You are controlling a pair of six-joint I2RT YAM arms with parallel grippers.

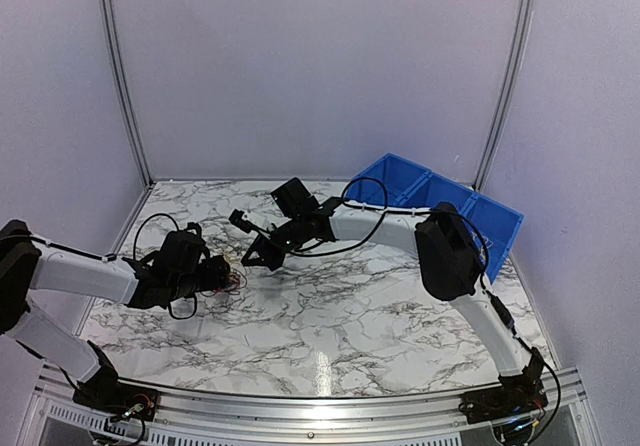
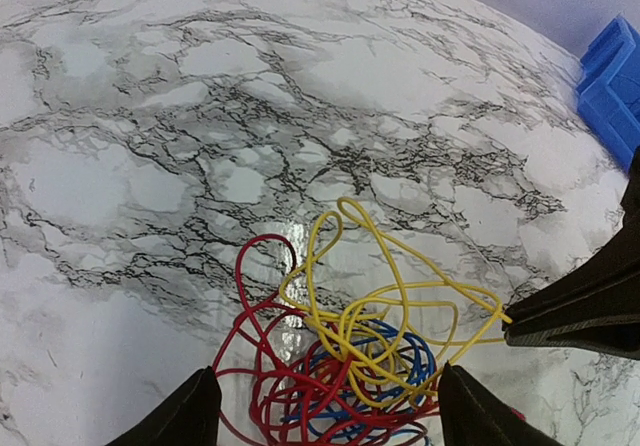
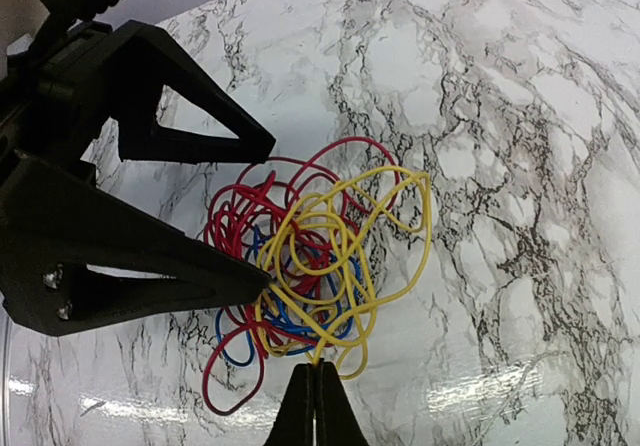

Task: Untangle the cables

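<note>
The cables (image 2: 350,366) lie in one small tangle on the marble table: a yellow cable (image 3: 420,226) on top, a red cable (image 3: 240,206) and a blue cable (image 3: 225,351) under it. In the top view the tangle (image 1: 236,279) shows left of centre. My left gripper (image 2: 325,374) is open, and its fingers (image 2: 190,416) straddle the tangle low over the table. My right gripper (image 3: 318,366) is shut on a loop of the yellow cable at the tangle's edge. It also shows in the left wrist view (image 2: 505,318). The two grippers (image 1: 225,274) (image 1: 252,256) are close together.
A blue bin (image 1: 440,201) stands at the back right of the table, and its corner shows in the left wrist view (image 2: 610,76). The marble tabletop (image 1: 330,306) spreads around the tangle. White walls enclose the back and sides.
</note>
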